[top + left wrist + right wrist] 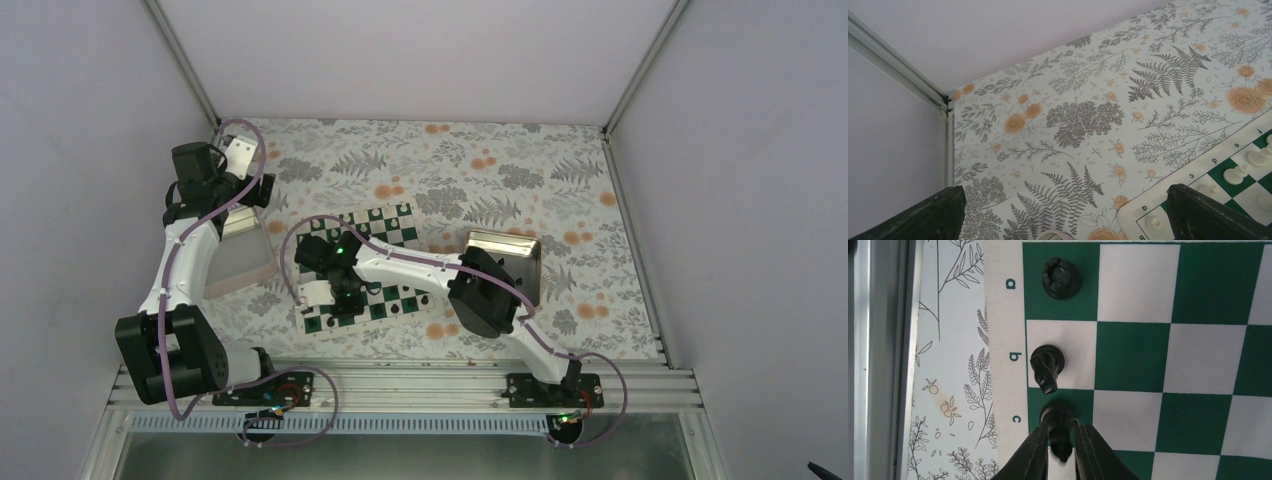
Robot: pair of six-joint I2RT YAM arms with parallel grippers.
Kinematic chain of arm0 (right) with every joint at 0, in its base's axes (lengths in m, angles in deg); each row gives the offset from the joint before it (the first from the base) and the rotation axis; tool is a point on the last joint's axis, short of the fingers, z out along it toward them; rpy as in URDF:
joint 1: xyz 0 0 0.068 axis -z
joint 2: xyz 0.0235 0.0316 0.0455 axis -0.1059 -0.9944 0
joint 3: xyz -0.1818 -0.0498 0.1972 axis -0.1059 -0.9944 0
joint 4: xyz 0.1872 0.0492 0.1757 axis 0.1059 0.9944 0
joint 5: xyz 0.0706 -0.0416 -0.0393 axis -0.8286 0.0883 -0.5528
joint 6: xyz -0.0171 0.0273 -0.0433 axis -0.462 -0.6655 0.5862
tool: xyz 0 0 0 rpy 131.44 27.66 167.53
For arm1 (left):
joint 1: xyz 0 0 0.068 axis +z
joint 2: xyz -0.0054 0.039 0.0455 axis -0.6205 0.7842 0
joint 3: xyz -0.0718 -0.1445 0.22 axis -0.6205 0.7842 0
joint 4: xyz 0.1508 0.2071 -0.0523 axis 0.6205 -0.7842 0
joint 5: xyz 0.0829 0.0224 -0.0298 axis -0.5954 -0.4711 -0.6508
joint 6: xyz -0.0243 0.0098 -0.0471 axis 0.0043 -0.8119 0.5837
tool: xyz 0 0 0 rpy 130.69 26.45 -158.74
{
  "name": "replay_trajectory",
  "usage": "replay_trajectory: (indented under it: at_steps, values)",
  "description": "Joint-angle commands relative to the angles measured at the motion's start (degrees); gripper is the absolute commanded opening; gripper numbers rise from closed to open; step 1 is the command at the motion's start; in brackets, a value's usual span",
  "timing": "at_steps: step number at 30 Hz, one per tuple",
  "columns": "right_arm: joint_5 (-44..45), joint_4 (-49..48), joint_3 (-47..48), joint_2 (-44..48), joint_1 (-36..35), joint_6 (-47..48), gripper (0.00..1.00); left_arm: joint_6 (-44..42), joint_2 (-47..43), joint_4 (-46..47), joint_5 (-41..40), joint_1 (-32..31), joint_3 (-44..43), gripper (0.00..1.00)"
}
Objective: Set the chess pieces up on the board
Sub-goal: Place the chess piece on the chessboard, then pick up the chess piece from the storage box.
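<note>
Right claw (1062,434) is gripping a black piece (1055,415), nearly shut, seating it on the board (1138,355) at square c beside the knight (1047,367) (back-rank order, I judge); left claw (1063,212) is hanging wide open, empty.

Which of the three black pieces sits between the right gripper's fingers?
The piece on c; the rook on a and knight on b stand clear.

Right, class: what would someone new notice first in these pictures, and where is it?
The green-and-white board mid-table draws the eye, the right arm stretched over it. Up close, the right end effector straddles a black piece on the c square, beside a knight on b and a rook on a.
</note>
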Motion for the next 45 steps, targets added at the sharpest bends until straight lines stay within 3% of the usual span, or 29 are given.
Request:
replay_trajectory:
  at_steps: [1,7,12,14,22,25,30,38,45]
  values:
    - [-0.5,-0.4,-1.0,0.1,-0.5,-0.4,0.17,-1.0,-0.4,0.3,1.2,0.3,0.3,1.00]
    - [-0.5,0.1,-1.2,0.1,-0.6,-0.1,0.16,-0.9,-0.5,0.1,1.2,0.3,0.2,1.00]
    - [-0.7,-0.9,-0.8,1.8,-0.5,-0.5,0.35,-0.9,-0.5,0.1,1.1,0.3,0.2,1.00]
    - [-1.5,-1.2,-0.5,2.7,-0.5,-0.6,0.38,-0.9,-0.5,0.2,1.0,0.3,0.1,1.00]
    - [0.8,0.2,1.1,5.3,0.8,-0.9,0.38,-0.9,-0.6,0.2,0.6,0.2,0.1,1.00]
    - [2.2,1.0,1.7,8.2,5.4,-1.3,0.38,-0.9,-0.8,0.3,0.4,0.3,0.1,1.00]
    - [5.3,4.4,3.6,13.6,20.4,-1.7,0.37,-0.9,-0.8,0.5,0.1,0.3,0.3,1.00]
    - [7.4,2.9,-12.5,22.9,44.2,0.2,0.36,-0.9,-0.4,0.5,-0.1,0.2,0.3,1.00]
    - [4.0,0.8,-31.3,32.1,46.7,0.9,0.31,-1.0,0.2,0.8,-0.8,0.3,0.3,1.00]
